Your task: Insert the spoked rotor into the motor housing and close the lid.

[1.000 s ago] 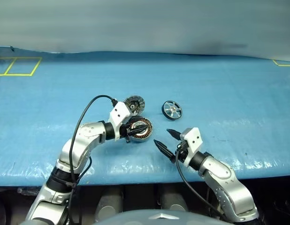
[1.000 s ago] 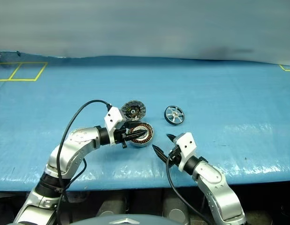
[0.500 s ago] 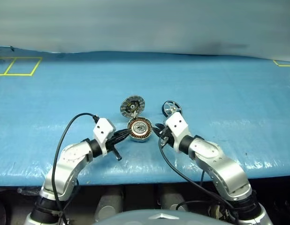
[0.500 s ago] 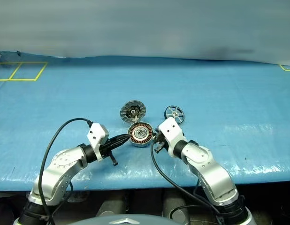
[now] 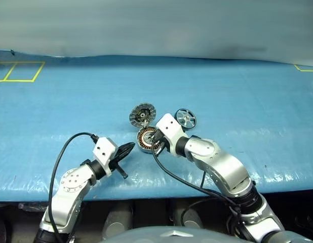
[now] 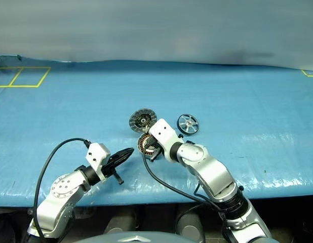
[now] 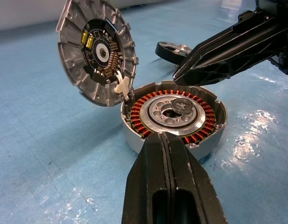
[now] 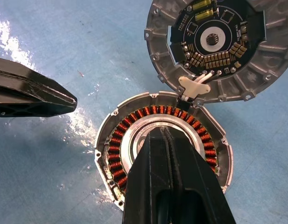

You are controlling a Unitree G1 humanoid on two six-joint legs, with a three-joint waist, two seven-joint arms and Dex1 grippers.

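Note:
The motor housing lies open on the blue cover, its copper windings ringing a silver centre. Its hinged lid stands tilted back on the far side, circuit face showing. The spoked rotor, black-rimmed with silver spokes, lies flat on the cover to the right of the lid. My right gripper is shut and empty, its tips just above the housing on the rotor's side. My left gripper is also shut and empty, pointing at the housing from a short way off on the near left.
The blue cover spans the whole table, with wrinkles and glare near the front edge. Yellow tape squares mark the far left corner. A black cable loops from my left wrist.
My left gripper has drawn back from the housing toward the near left and shut. My right gripper has swung left from the front edge to above the housing and shut.

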